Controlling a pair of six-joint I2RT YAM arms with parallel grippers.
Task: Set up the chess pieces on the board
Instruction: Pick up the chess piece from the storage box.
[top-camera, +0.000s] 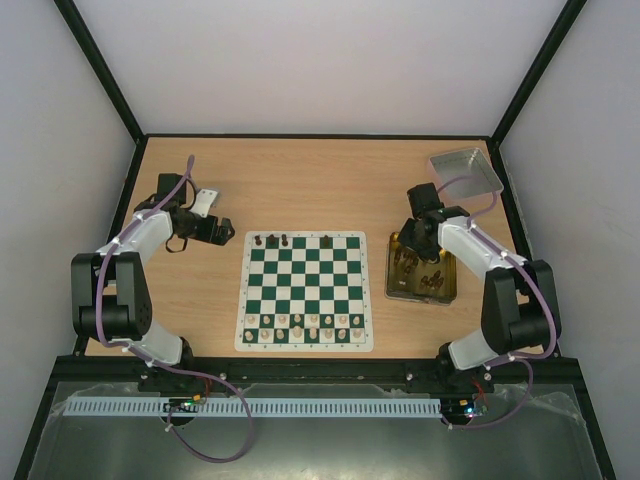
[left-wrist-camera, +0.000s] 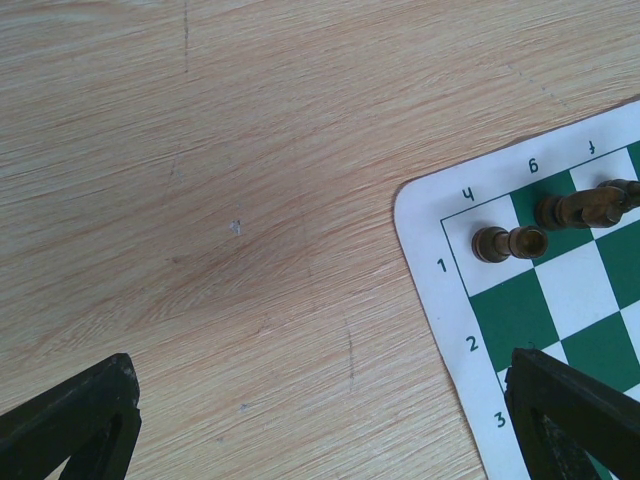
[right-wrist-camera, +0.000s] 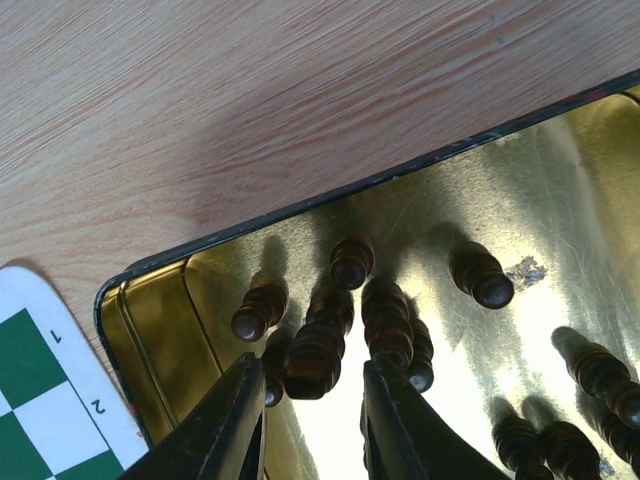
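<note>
**Right gripper straddles a dark piece in the tin**

We see the right gripper (right-wrist-camera: 312, 368) low inside the tin (right-wrist-camera: 560, 170). Its jaws stand apart on either side of one dark piece (right-wrist-camera: 315, 350) in a heap of chess pieces (right-wrist-camera: 390, 325), and we see no contact. The left gripper (left-wrist-camera: 320, 430) hangs wide open over the table (left-wrist-camera: 250, 200), just beside a corner of the board (top-camera: 305, 290). Four dark pieces (top-camera: 273, 240) are on the board's far row, and pale pieces (top-camera: 305, 325) fill its near rows.
</note>
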